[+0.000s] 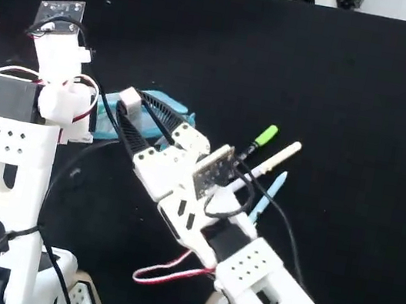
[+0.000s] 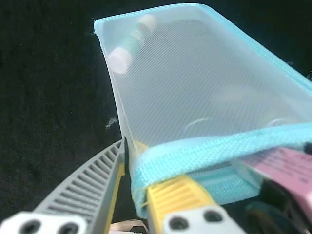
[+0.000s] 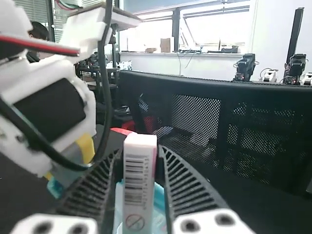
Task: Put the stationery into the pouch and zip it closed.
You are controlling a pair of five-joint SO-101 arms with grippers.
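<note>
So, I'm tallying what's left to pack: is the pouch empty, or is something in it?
Not empty: a white-capped green stick shows through the mesh of the pouch, lying at its far end.

high: you look steeply down on the black bench (image 1: 366,109) from above its front edge | left wrist: you sit tight behind the left hand (image 2: 129,146), lens almost on the pouch (image 2: 195,97) | right wrist: you face level past the right hand (image 3: 140,151) into the room (image 3: 219,39) | shared by all three: pouch, eraser (image 3: 140,180)
</note>
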